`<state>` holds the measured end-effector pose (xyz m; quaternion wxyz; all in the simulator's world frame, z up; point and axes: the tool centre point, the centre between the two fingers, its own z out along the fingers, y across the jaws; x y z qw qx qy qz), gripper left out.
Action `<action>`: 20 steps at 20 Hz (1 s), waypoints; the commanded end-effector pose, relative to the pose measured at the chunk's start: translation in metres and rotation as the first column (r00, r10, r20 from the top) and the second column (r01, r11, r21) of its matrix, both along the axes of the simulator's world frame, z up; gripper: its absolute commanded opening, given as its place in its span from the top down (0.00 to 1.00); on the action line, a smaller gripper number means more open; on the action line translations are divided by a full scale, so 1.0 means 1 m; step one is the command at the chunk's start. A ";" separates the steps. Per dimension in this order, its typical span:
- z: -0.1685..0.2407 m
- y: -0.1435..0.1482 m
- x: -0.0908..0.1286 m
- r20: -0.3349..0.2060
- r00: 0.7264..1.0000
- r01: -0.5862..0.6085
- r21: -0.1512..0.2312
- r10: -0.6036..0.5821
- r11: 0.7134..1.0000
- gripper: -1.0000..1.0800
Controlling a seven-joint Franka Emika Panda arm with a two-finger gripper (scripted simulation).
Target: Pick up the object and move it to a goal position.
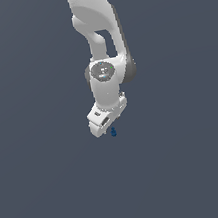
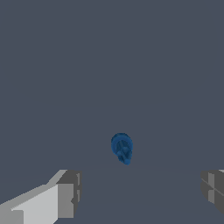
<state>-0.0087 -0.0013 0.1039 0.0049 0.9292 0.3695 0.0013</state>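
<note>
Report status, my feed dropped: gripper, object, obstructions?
Gripper open, fingers wide apart, empty. Blue object ahead between the fingers, not gripped; just below the gripper in the exterior view. Nothing in the way.

object [image 1: 113,132] sits just below the tool [image 1: 106,130], toward exterior view's right of its tip; probably apart, contact unclear.

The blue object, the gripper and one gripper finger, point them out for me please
Blue object [image 2: 121,148]: wrist view, middle of its rounded body.
Gripper [image 2: 140,192]: wrist view, midway between the fingertips, which stand wide apart.
Gripper finger [image 2: 65,200]: wrist view, pale face of one finger.
</note>
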 end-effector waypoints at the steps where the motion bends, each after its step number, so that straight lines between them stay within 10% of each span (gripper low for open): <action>1: -0.005 0.001 -0.001 -0.002 0.999 -0.043 0.003 0.043 0.999 0.04; 20: -0.041 0.004 -0.005 -0.006 0.995 -0.103 0.008 0.103 0.995 0.04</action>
